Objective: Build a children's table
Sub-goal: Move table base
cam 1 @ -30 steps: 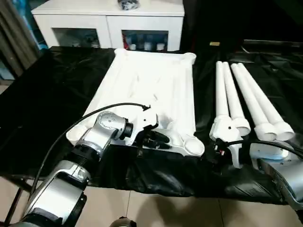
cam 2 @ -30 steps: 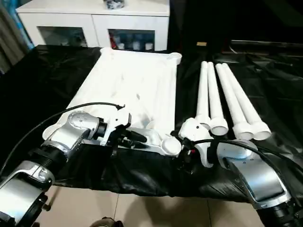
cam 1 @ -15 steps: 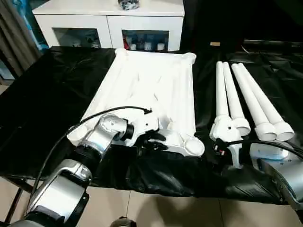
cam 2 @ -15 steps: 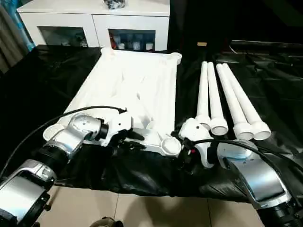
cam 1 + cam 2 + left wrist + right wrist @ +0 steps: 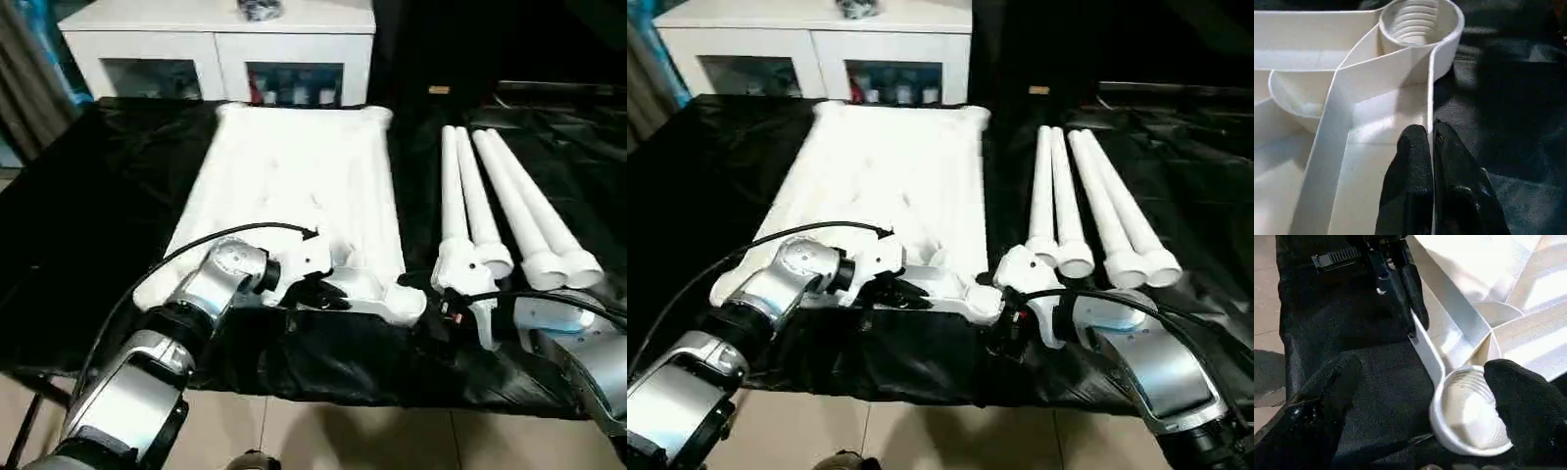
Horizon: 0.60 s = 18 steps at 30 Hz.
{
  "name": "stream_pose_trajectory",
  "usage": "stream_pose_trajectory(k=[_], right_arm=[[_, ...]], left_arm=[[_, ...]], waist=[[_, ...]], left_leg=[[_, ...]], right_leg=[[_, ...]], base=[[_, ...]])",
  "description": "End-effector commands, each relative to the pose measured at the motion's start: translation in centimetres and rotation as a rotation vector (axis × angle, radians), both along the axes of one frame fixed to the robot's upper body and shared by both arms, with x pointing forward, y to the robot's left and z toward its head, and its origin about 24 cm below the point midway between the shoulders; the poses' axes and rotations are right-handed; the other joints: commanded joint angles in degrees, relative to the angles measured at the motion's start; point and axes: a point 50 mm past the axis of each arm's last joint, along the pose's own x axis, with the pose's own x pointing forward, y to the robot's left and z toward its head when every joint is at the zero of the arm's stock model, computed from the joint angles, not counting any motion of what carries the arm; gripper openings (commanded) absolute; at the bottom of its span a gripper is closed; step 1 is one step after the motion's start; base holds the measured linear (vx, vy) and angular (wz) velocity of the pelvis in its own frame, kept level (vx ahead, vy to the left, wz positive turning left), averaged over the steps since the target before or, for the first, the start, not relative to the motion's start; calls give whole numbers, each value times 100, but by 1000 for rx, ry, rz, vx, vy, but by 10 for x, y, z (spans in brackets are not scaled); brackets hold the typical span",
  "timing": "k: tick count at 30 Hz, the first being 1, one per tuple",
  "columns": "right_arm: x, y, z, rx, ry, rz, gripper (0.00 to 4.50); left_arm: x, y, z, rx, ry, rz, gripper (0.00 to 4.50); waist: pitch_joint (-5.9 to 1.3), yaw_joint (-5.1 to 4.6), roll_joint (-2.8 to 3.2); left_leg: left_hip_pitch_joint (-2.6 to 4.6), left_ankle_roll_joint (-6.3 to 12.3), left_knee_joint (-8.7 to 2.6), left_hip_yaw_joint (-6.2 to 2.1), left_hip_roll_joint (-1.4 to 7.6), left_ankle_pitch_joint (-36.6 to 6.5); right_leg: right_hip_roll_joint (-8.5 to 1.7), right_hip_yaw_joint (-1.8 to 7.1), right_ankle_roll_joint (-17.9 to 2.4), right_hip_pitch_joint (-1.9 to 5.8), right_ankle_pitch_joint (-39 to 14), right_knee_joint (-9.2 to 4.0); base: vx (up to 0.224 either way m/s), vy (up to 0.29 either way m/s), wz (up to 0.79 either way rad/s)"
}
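The white tabletop [image 5: 294, 176] lies underside up on the black cover, ribs showing. My left gripper [image 5: 1429, 134] is shut on the thin upright rim of its near edge, one black finger on each side of the wall, a short way from the threaded corner socket [image 5: 1418, 22]. My right gripper [image 5: 1422, 369] stands open around that same near right socket [image 5: 1469, 416], with a black finger [image 5: 1327, 396] on either side and not touching it. The left gripper's fingers [image 5: 1400, 279] also appear in the right wrist view. Several white legs [image 5: 509, 206] lie side by side to the right of the tabletop.
The black-covered work table [image 5: 88, 196] ends at its front edge just below both grippers, with tiled floor [image 5: 323, 431] beneath. A white glass-door cabinet [image 5: 216, 39] stands behind the table. My left arm's cable [image 5: 235, 233] arcs over the tabletop's near left part.
My left gripper has closed onto the tabletop's near rim. The right arm has stayed where it was. The whole picture has shifted slightly.
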Motion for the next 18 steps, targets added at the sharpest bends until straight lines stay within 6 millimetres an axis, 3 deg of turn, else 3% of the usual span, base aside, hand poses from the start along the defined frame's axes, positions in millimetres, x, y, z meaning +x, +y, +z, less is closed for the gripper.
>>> stream_pose_trajectory(k=[1,18], right_arm=[[-1,4,2,3,-14,12,450],[4,3,2,-2,-39,-24,450]], left_arm=[[6,7,3,25,-49,84,3],[2,2,6,2,-150,231,3]], waist=[[-397,23,-76],[-395,18,-47]], left_leg=[[162,341,-429,-132,357,-992],[175,222,-447,-140,362,-1107]], right_leg=[[-337,169,-1542,203,-29,-383],[-305,169,-1495,195,-9,-385]], base=[[0,0,0],[0,0,0]])
